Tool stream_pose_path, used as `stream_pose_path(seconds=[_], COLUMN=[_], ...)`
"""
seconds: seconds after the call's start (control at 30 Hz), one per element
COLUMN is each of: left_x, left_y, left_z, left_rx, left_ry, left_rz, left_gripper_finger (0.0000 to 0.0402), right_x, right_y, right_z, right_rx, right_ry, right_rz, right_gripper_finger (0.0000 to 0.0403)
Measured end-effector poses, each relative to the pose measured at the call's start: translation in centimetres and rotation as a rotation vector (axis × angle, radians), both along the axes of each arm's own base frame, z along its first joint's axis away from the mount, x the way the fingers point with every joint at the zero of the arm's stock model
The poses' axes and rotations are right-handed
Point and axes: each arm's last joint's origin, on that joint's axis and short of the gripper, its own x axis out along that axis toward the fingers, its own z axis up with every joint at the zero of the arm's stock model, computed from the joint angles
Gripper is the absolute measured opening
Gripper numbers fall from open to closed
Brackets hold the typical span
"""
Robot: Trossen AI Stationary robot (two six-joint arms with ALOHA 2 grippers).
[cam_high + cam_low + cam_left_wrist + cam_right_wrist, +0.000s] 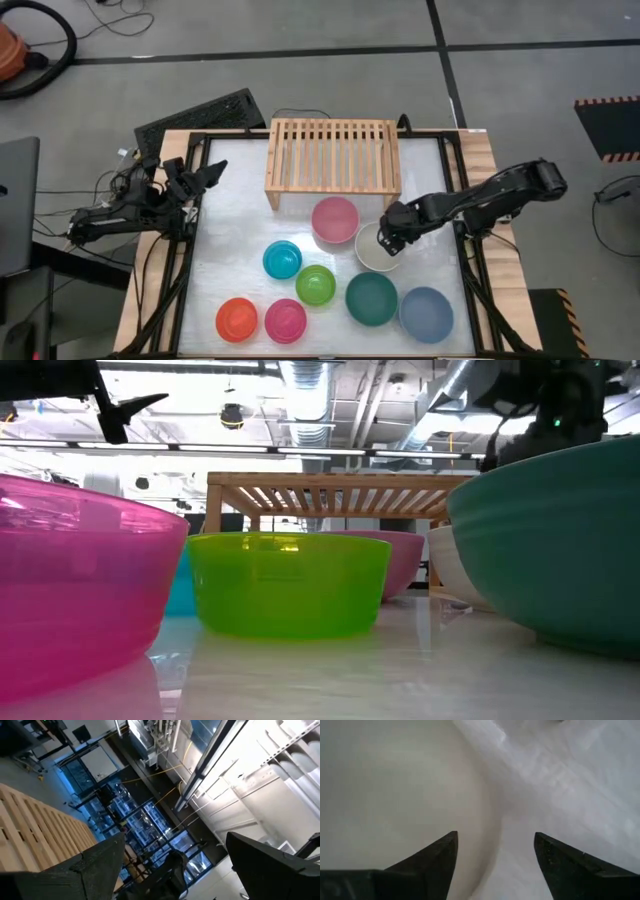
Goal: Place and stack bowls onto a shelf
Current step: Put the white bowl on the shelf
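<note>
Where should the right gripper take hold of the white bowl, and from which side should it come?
Probably on the rim of the white bowl, from straight above, one finger inside the wall and one outside. The bowl stands upright and open, and its wall is thin. The right gripper is open over the rim on the robot's right.

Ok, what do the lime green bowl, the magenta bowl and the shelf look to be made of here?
Lime green bowl: looks like translucent glossy plastic; light glows through its wall in the low view. Magenta bowl: apparently the same, see-through with bright highlights. Shelf: pale unfinished-looking wood, matte, built of parallel slats with visible gaps.
</note>
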Motion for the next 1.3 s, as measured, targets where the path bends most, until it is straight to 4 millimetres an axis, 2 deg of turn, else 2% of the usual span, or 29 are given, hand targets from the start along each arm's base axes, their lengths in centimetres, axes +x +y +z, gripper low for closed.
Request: stream_pose_path(seconds=[0.07,0.13,0.33,0.37,0.47,0.53,0.73,0.93,1.03,1.1,1.2,1.3], left_x=[0.0,0.0,0.0,0.0,0.0,0.1,0.3,0.4,0.4,0.3,0.4,0.4], left_y=[0.0,0.0,0.0,0.1,0.1,0.1,0.2,0.2,0.2,0.2,0.2,0.2], left_z=[0.0,0.0,-0.1,-0.1,-0.2,-0.3,-0.8,-1.0,-1.0,-1.0,-1.0,-1.0], left_rx=[-0.001,-0.002,-0.009,-0.011,-0.024,-0.037,-0.054,-0.097,-0.100,-0.101,-0.101,-0.102], left_ry=[0.001,0.003,0.004,0.004,0.016,0.027,0.075,0.074,0.073,0.072,0.074,0.073], left_rz=[0.000,0.000,0.013,0.017,0.035,0.034,0.030,0.021,0.022,0.022,0.022,0.023], left_gripper_finger=[0.0332,0.0332,0.0332,0.0332,0.0332,0.0332,0.0332,0.0332,0.0332,0.0332,0.0332,0.0332], right_x=[0.2,0.4,0.7,0.8,0.4,0.1,-1.6,-3.0,-3.6,-3.9,-3.9,-3.4], right_y=[0.0,0.1,0.4,0.4,0.5,0.4,-0.4,-3.0,-5.5,-7.7,-11.5,-15.5], right_z=[-0.4,-0.8,-1.3,-1.1,-0.6,0.5,6.7,17.7,23.0,25.5,28.0,29.3], right_rx=[-0.001,0.000,0.017,0.028,0.061,0.074,0.081,0.047,-0.063,-0.159,-0.269,-0.298], right_ry=[0.016,0.036,0.054,0.038,0.038,0.031,-0.002,-0.302,-0.416,-0.409,-0.379,-0.404], right_rz=[-0.015,-0.024,-0.013,-0.005,-0.005,-0.014,-0.025,-0.017,-0.054,-0.080,-0.115,-0.100], right_gripper_finger=[0.0261,0.0222,0.0037,0.0024,0.0029,0.0029,0.0024,0.0024,0.0024,0.0024,0.0024,0.0024])
